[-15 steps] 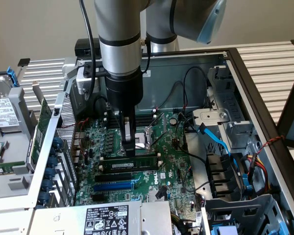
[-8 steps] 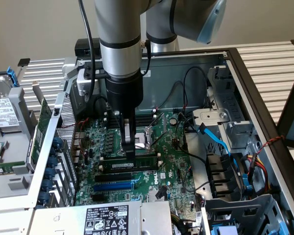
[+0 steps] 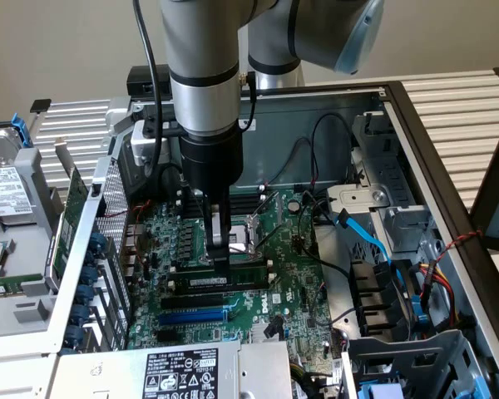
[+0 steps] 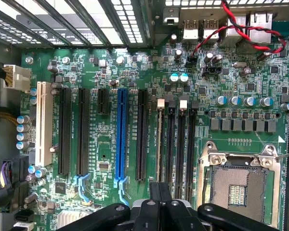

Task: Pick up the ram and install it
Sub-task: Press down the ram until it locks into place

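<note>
The ram [image 3: 233,280] is a long green stick with a white label, standing on edge in a black memory slot on the motherboard [image 3: 295,287]. From the wrist it appears edge-on as a thin pale strip [image 4: 160,144] in the memory slot nearest the long black expansion slots. My gripper [image 3: 222,259] points straight down over the stick's middle, its fingers shut together. The tips are at the ram's top edge, with nothing held between them. In the wrist view the shut fingers [image 4: 160,191] line up with that slot.
The open CPU socket [image 3: 248,224] [image 4: 236,185] lies just beyond the memory slots. A blue expansion slot [image 3: 191,317] runs parallel nearby. Blue and black cables [image 3: 368,237] crowd the exterior view's right. A green card [image 3: 71,212] stands outside the case at its left, a labelled power supply [image 3: 181,371] in front.
</note>
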You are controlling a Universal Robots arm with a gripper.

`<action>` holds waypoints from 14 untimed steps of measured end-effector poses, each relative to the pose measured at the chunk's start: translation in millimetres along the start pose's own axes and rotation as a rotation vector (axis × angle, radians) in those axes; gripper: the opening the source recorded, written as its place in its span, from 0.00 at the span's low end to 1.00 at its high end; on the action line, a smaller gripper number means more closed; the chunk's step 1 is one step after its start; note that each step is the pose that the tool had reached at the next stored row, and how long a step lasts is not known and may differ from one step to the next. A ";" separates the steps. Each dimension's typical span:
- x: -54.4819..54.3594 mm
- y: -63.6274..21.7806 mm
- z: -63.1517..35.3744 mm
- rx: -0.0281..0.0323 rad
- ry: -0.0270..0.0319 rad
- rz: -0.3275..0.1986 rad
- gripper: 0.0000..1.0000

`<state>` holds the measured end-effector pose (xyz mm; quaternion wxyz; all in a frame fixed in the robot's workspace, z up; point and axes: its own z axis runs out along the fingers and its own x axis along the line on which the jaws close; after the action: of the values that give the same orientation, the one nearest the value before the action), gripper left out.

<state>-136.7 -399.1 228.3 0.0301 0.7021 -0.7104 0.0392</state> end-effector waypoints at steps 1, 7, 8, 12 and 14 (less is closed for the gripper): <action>-0.1 0.0 0.1 0.0001 -0.0002 0.000 0.11; 0.6 0.0 0.3 0.0003 -0.0005 0.000 0.11; 0.7 0.0 0.4 0.0003 -0.0006 0.000 0.11; 0.8 0.0 0.4 0.0002 -0.0005 0.000 0.11; 1.1 0.0 0.5 0.0003 -0.0005 0.000 0.11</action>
<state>-136.7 -400.2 227.9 0.0299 0.7021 -0.7104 0.0392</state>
